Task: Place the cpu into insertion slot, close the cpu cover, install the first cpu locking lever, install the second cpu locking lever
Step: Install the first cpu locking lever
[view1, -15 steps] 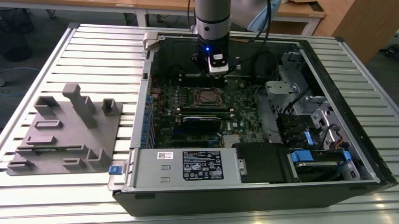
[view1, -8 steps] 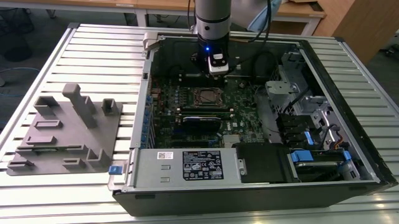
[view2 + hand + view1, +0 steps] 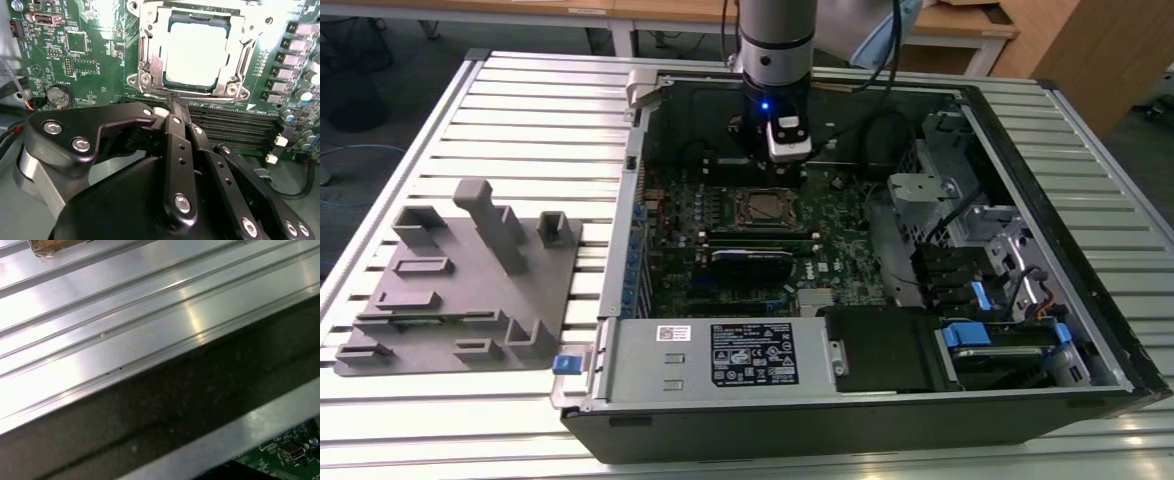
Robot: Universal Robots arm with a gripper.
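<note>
In the second wrist view the cpu (image 3: 197,52) lies flat in the insertion slot (image 3: 172,22), its dull silver top showing through the cut-out of the cpu cover (image 3: 150,55). The cover lies down around the chip. My gripper (image 3: 175,102) is shut, its black fingers (image 3: 175,150) pressed together. Their tips sit at the socket's edge, on the side of the memory slots. I cannot tell whether a locking lever is under them. In the exterior view the gripper (image 3: 781,165) hangs inside the open computer case, just behind the socket (image 3: 767,208).
Long black memory slots (image 3: 235,125) run right beside the fingertips, and a coin battery (image 3: 59,95) sits on the green board. The case walls (image 3: 1014,130) surround the arm. A grey fixture block (image 3: 467,280) stands on the ribbed metal table (image 3: 125,315) at the exterior view's left.
</note>
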